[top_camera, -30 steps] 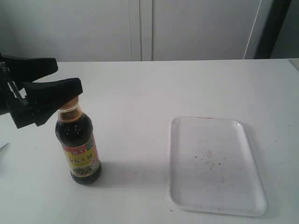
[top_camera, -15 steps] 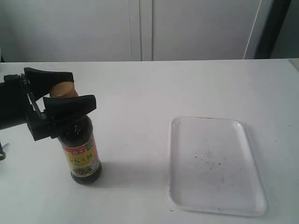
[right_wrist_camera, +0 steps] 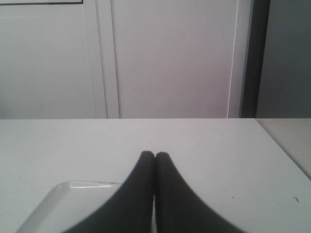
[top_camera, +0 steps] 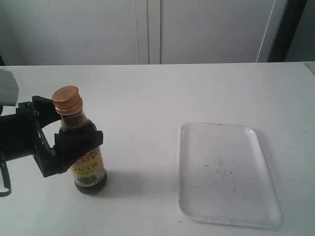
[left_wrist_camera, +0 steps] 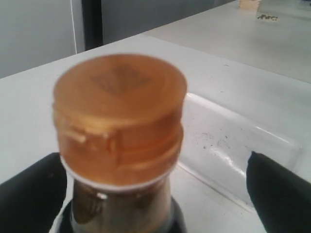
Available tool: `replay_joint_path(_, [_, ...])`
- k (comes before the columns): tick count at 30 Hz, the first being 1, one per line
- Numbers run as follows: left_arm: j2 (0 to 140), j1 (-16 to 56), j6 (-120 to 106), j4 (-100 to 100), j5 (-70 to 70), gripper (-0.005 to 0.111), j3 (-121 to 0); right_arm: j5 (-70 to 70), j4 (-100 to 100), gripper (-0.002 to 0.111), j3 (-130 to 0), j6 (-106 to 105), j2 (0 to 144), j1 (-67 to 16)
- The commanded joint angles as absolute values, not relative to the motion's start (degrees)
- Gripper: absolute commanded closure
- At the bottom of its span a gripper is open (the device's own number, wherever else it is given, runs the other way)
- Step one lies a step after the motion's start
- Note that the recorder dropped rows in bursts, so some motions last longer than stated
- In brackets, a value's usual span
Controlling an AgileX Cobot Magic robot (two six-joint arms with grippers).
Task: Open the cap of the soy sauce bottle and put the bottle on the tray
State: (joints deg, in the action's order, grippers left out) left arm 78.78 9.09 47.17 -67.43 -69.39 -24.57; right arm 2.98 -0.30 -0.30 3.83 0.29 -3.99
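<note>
The exterior view shows a small clear glass soy sauce bottle (top_camera: pixel 86 156) full of dark sauce, with a red and yellow label, standing straight up on the flat white counter (top_camera: pixel 157 93). It stands toward the left side. Its round copper-gold plastic cap (top_camera: pixel 66 100) is shut down on top of the neck. The black left hand (top_camera: pixel 66 124) reaches in from the left edge. It is open as wide as it goes, with one finger behind the bottle and one in front, down at the neck and shoulder. It is not squeezing the bottle and holds nothing. In the left wrist view the cap is close up and a bit blurry, and the two black fingers (left_wrist_camera: pixel 29 196) sit low on each side of the neck. One is very near the glass, and I cannot tell if it touches. The flat white plastic tray (top_camera: pixel 231 147) with round corners and small dark specks lies on the counter to the right, well apart from the bottle, with nothing on it. In the right wrist view the black right hand (right_wrist_camera: pixel 154 158) is pressed shut, finger against finger, with nothing between them, in front of the tray.
</note>
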Motion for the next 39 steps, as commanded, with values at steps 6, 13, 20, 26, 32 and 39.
replay_joint_path(6, [83.98,9.41,40.09,-63.37,-69.96,0.002,-21.98,3.32,-0.62,0.108,0.00,5.01,0.00,-3.98])
replay_joint_path(13, [88.83,9.41,37.08,-61.46,-69.96,0.002,-21.98,3.38,-0.62,0.108,0.00,5.01,0.00,-3.98])
replay_joint_path(20, [91.61,9.41,36.00,-60.38,-69.96,0.002,-21.98,3.38,-0.62,0.108,0.00,5.01,0.00,-3.98])
replay_joint_path(26, [94.26,10.61,35.26,-58.88,-69.96,0.002,-22.96,3.49,-0.52,0.108,0.00,5.01,0.00,-3.98])
replay_joint_path(32, [94.77,13.34,33.94,-56.02,-69.96,0.002,-23.75,3.61,-0.52,0.108,0.00,5.01,0.00,-3.98])
replay_joint_path(39, [94.77,13.34,33.57,-57.93,-69.96,0.043,-23.75,3.71,-0.52,0.108,0.00,5.01,0.00,-3.98])
